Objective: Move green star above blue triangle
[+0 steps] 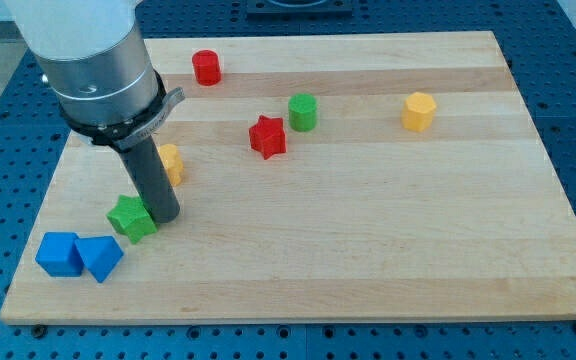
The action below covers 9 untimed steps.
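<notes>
The green star (131, 218) lies near the board's lower left. The blue triangle (100, 257) sits just below and left of it, at the view's bottom left. My tip (163, 217) rests on the board right against the star's right side. The dark rod rises from there to the grey arm body (93, 60) at the top left.
A blue cube (59, 253) touches the triangle's left side. A yellow block (171, 163) sits half hidden behind the rod. A red star (267, 137), green cylinder (302, 112), red cylinder (206, 67) and yellow hexagon (419, 111) lie further up. The wooden board (368, 250) ends near the blue blocks.
</notes>
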{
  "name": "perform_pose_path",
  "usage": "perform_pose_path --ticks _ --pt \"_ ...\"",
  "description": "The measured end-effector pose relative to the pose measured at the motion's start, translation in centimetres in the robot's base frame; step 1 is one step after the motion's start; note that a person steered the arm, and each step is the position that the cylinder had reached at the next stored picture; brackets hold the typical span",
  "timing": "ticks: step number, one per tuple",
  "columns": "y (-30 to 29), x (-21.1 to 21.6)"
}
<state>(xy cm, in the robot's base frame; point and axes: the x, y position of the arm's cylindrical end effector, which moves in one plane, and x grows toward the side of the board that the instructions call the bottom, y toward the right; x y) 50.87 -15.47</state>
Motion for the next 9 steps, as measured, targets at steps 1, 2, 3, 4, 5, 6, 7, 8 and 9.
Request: perform_pose_path --ticks 1,2,3,4,5,6,7,8,9 --pt "0.0 0.0" --pt "0.7 0.0" --pt "1.1 0.0" --pt "1.1 0.1" --pt "0.1 1.5" --pt "-0.7 1.8" --pt "-0.8 1.8" --pt "-2.0 1.8" --pt "-3.6 2.0"
